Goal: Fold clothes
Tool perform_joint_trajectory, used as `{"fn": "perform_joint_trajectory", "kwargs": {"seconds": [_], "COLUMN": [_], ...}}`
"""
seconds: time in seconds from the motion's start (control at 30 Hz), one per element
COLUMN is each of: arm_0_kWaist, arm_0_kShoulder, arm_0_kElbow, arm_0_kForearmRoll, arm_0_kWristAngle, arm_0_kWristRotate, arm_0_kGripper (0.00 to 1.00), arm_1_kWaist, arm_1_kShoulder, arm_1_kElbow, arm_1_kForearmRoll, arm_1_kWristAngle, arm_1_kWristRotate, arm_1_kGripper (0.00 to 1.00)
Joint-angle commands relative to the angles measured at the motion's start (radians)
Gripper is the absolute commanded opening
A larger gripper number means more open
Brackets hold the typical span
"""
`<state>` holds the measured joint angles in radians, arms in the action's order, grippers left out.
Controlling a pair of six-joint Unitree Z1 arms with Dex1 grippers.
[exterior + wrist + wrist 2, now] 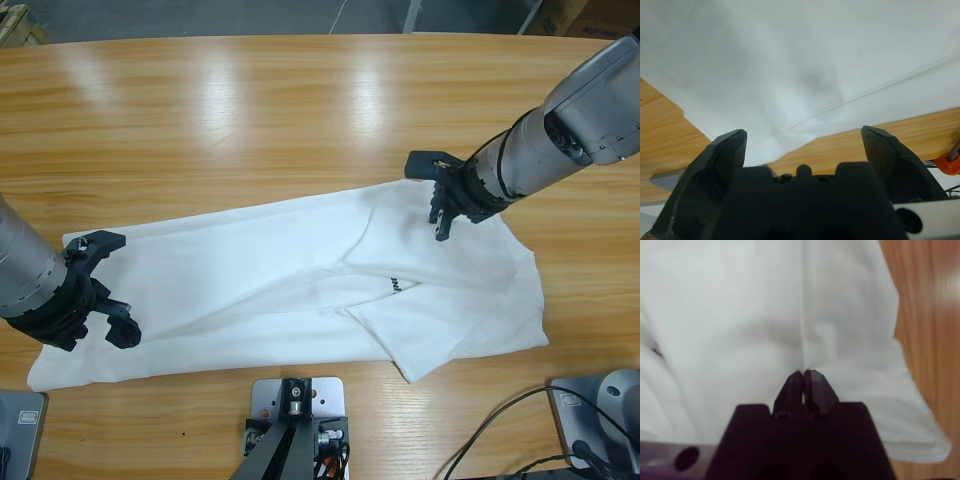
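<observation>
The white T-shirt [280, 280] lies flat across the wooden table [250, 110], folded lengthwise, with small dark lettering [397, 287] showing near a folded-over flap on its right part. My left gripper [100, 325] hangs over the shirt's left end. In the left wrist view my left gripper [802, 137] is open, its jaws wide apart above the cloth [815, 60] and the hem edge, with nothing between them. My right gripper [440, 225] is at the shirt's upper right edge. In the right wrist view my right gripper [804, 374] is shut on a raised crease of the cloth [740, 315].
Bare wood stretches across the far half of the table and to the right of the shirt [925, 300]. Black cables [500, 440] lie at the near right edge. An orange part [947, 164] shows at the left wrist view's right edge.
</observation>
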<state>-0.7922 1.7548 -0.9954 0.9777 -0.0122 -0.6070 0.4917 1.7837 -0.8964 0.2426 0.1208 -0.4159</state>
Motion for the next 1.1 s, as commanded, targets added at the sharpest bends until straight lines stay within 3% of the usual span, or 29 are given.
{"fn": "perform_joint_trajectory", "kwargs": {"seconds": [0.03,0.37,0.4,0.43,0.47,0.53,0.77,0.83,0.93,1.0,1.1], "arm_0_kWaist": [-0.012,-0.012,-0.012,-0.012,-0.012,-0.013,-0.012,-0.012,-0.012,-0.013,-0.012], "arm_0_kShoulder": [-0.008,-0.02,-0.02,-0.02,-0.021,-0.02,-0.017,-0.017,-0.019,-0.021,-0.025], "arm_0_kElbow": [0.032,0.043,0.044,0.044,0.044,0.044,0.044,0.044,0.046,0.046,0.047], "arm_0_kForearmRoll": [-0.017,-0.017,-0.017,-0.017,-0.017,-0.018,-0.022,-0.023,-0.024,-0.024,-0.024], "arm_0_kWristAngle": [0.006,0.006,0.006,0.006,0.005,0.004,0.004,0.004,0.004,0.004,0.003], "arm_0_kWristRotate": [-0.007,-0.007,-0.007,-0.007,-0.007,-0.007,-0.004,-0.002,-0.002,-0.002,-0.002], "arm_0_kGripper": [0.882,0.885,0.885,0.885,0.885,0.885,0.885,0.885,0.885,0.885,0.885], "arm_1_kWaist": [0.153,0.185,0.185,0.185,0.185,0.185,0.163,0.134,0.043,-0.059,-0.251], "arm_1_kShoulder": [-0.035,0.152,0.169,0.176,0.175,0.15,-0.019,-0.062,-0.131,-0.183,-0.217], "arm_1_kElbow": [-0.107,-0.133,-0.134,-0.131,-0.127,-0.113,-0.097,-0.097,-0.074,-0.041,0.071], "arm_1_kForearmRoll": [0.069,0.098,0.1,0.101,0.101,0.106,0.203,0.23,0.24,0.231,0.094], "arm_1_kWristAngle": [-0.124,-0.17,-0.171,-0.173,-0.182,-0.227,-0.472,-0.478,-0.416,-0.285,-0.047], "arm_1_kWristRotate": [-0.03,-0.058,-0.054,-0.046,-0.04,-0.025,0.105,0.161,0.295,0.407,0.513], "arm_1_kGripper": [0.0,0.0,0.103,0.504,0.677,0.769,0.885,0.912,0.917,0.918,0.918]}}
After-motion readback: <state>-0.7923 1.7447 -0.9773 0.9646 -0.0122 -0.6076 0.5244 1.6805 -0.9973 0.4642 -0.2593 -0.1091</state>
